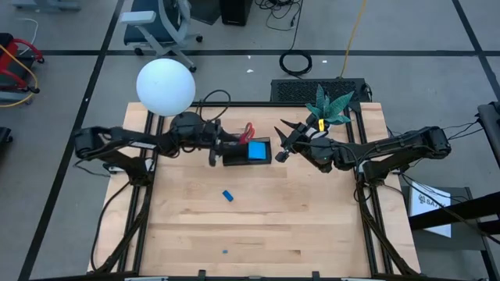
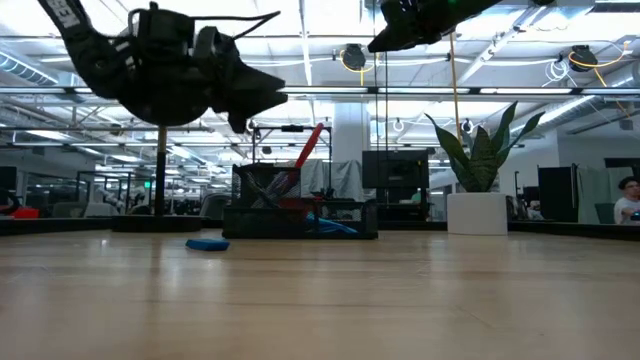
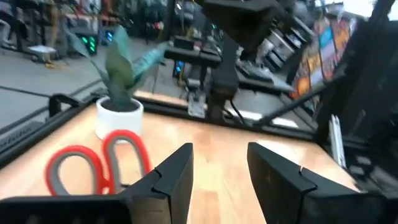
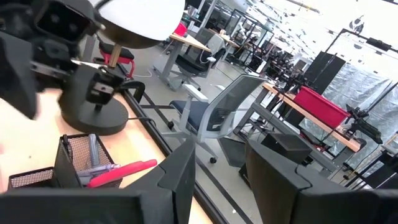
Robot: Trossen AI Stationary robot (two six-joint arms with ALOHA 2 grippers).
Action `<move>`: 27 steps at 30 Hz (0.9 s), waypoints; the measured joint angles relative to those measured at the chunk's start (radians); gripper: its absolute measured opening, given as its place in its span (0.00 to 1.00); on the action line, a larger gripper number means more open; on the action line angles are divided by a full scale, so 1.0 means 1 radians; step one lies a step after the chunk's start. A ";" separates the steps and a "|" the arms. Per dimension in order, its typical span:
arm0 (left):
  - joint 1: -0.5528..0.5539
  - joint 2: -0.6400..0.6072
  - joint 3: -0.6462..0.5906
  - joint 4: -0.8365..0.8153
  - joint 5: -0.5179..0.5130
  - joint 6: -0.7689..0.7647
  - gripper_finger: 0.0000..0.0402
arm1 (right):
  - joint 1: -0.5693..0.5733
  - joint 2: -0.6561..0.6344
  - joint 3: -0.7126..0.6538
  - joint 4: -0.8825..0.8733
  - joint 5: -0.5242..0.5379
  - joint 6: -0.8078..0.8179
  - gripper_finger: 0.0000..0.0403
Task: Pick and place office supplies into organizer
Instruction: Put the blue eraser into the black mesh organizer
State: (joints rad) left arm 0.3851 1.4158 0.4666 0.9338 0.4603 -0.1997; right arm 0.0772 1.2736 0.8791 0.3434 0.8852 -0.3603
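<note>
The black mesh organizer (image 1: 238,152) sits at the table's far middle. The bright blue note pad (image 1: 258,150) lies in its lower section. The red-handled scissors (image 1: 248,130) stand in its taller section, handles up and tilted (image 2: 305,150); pens (image 4: 94,151) stand beside them. A small blue eraser (image 1: 227,195) lies flat on the table, nearer than the organizer. My left gripper (image 1: 213,154) hovers open over the left part of the organizer, above the table. My right gripper (image 1: 280,143) hovers open just right of it, also raised. Neither holds anything.
A white globe lamp (image 1: 166,87) with a round black base (image 4: 93,117) stands at the far left. A potted plant (image 1: 328,107) stands at the far right. A tiny blue speck (image 1: 224,251) lies near the table's near edge. Bare wood (image 1: 258,226) fills the near half.
</note>
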 joint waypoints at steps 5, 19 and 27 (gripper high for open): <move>-0.031 -0.126 0.047 -0.312 0.029 0.114 0.40 | -0.004 0.000 0.000 -0.006 0.000 0.000 0.33; -0.293 -0.177 0.267 -1.121 -0.338 0.581 0.40 | -0.019 0.000 0.000 -0.036 0.000 0.010 0.33; -0.444 -0.166 0.278 -1.265 -0.380 0.645 0.40 | -0.019 0.000 0.000 -0.042 0.000 0.027 0.33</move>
State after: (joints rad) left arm -0.0587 1.2501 0.7446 -0.3315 0.0802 0.4456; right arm 0.0582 1.2739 0.8791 0.3012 0.8852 -0.3336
